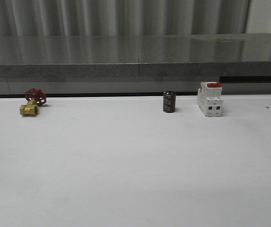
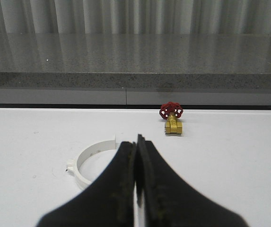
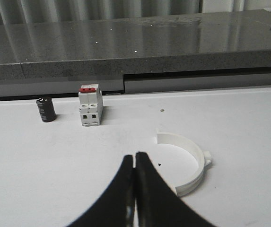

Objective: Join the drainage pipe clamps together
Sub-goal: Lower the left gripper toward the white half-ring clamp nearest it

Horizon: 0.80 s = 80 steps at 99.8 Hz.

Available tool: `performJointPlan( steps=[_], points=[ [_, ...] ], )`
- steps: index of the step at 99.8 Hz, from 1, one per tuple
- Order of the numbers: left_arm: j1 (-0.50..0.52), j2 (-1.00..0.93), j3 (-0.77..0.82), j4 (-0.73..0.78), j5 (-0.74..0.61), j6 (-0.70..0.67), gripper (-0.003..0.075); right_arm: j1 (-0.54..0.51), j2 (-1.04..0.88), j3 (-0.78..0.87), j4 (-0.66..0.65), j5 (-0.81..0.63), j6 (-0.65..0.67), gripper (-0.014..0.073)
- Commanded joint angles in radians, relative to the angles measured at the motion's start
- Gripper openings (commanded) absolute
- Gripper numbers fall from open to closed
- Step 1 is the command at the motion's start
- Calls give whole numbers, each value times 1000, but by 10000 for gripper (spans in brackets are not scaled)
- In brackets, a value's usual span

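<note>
our left gripper (image 2: 136,156) and right gripper (image 3: 134,163) have clenched, empty jaws; one clamp half (image 2: 91,161) lies beside each (image 3: 187,163) on the counter (image 1: 135,165). approaching clenched would shove them away.

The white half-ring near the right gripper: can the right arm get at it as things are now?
Probably yes. The half-ring lies flat on the bare white table, just beside the right gripper, with nothing between them. But the fingers are shut and would have to open first.

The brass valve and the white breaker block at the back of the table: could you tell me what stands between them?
In the front view, a small black cylinder stands between the brass valve and the breaker block, nearer the block.
</note>
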Motion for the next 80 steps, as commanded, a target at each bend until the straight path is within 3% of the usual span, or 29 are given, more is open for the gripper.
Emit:
performJointPlan(
  steps=[1,26,45,59,80],
  points=[
    [-8,-26,44,1,-87,-7,-21,-5,-19,-17,-6,-85,-6,-67],
    [-8,-26,33,1,-87,-7,-21,-5,-19,-17,-6,-85,-6,-67],
    [-8,-8,-90,-3,-47,-7,-21,-5,-19,-17,-6,-85,-6,-67],
    [-8,77,-252,-3,103,-7,-21,-5,-19,-17,-6,-85,-6,-67],
    [-8,325,-558,-4,445,-7,-21,-5,-19,-17,-6,-85,-6,-67]
  ],
)
